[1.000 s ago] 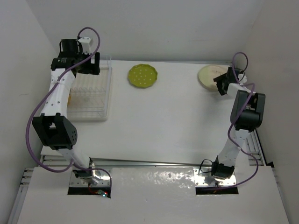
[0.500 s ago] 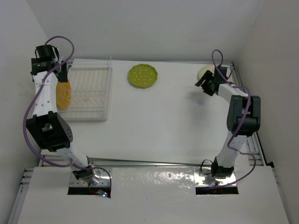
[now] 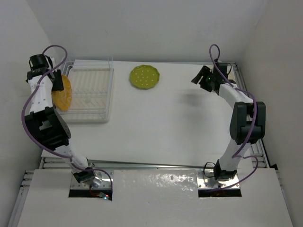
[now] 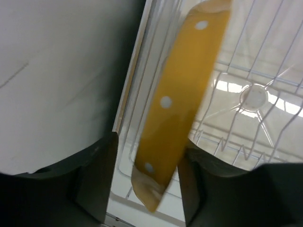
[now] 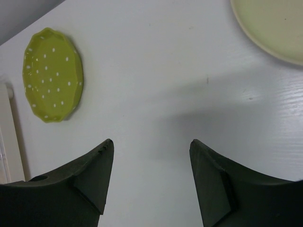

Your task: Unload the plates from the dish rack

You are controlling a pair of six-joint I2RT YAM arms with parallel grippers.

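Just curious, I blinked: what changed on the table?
The left tool swung to the left edge of the dish rack and narrowed around the orange dotted plate; grip unclear. The right tool drew back from the cream plate, open. The green plate stayed put.

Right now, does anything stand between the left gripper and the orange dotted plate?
Nothing visible does: the orange dotted plate stands edge-on between the left gripper's fingers, at the dish rack's left side.

**plate_nerd:** ok, what else is sitting in this setup?

**benchguy:** A white table point(image 3: 165, 127) is taking up the middle. Plain white walls point(image 3: 156, 28) are boxing it in far, left and right. A metal rail point(image 3: 147, 164) is running along its near edge, with a glossy white board point(image 3: 156, 198) lying nearer still.
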